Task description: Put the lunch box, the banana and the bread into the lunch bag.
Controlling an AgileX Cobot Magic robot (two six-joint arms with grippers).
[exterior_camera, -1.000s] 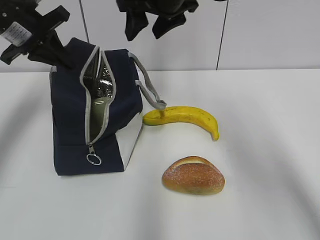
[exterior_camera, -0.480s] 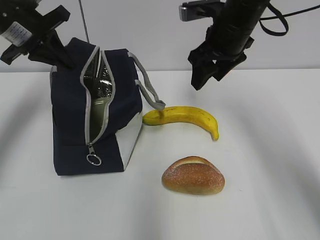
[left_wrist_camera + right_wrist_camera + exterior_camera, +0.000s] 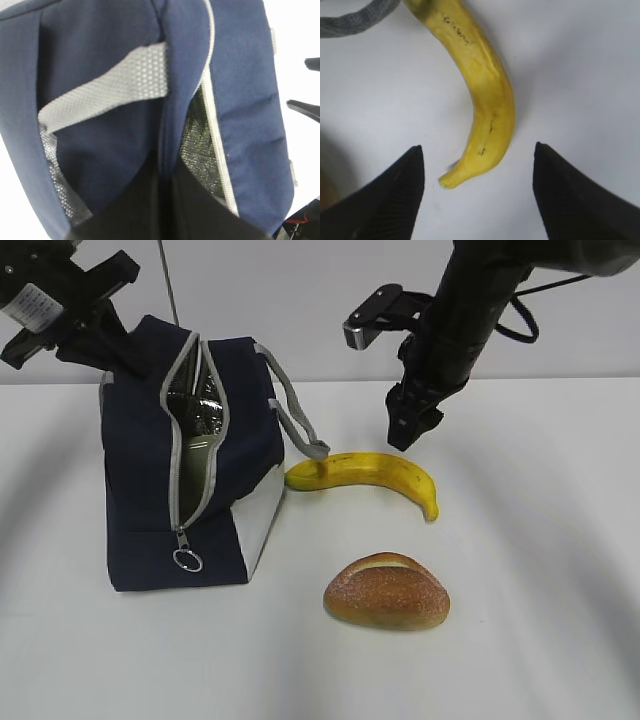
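The navy lunch bag [image 3: 140, 480] stands upright at the left with its zipper open and foil lining showing. Inside the opening a sage-green patch, the lunch box [image 3: 196, 466], is partly visible. My left gripper [image 3: 122, 352] is shut on the bag's top edge; in the left wrist view its dark jaws [image 3: 167, 180] pinch the navy fabric. The banana [image 3: 372, 471] lies on the table just right of the bag. My right gripper [image 3: 404, 428] hangs open just above it, and in the right wrist view the banana [image 3: 485, 95] runs between the open fingers [image 3: 400, 195]. The bread [image 3: 387, 591] sits nearer the front.
The bag's grey handle [image 3: 300, 425] droops toward the banana's stem end and shows in the right wrist view as a grey handle [image 3: 355, 17]. A ring pull [image 3: 187, 559] hangs at the zipper's bottom. White table [image 3: 540, 540] stretches to the right and front.
The right arm has swung in from the top and come down toward the banana, fingers still open. The left gripper and the bag have not moved.
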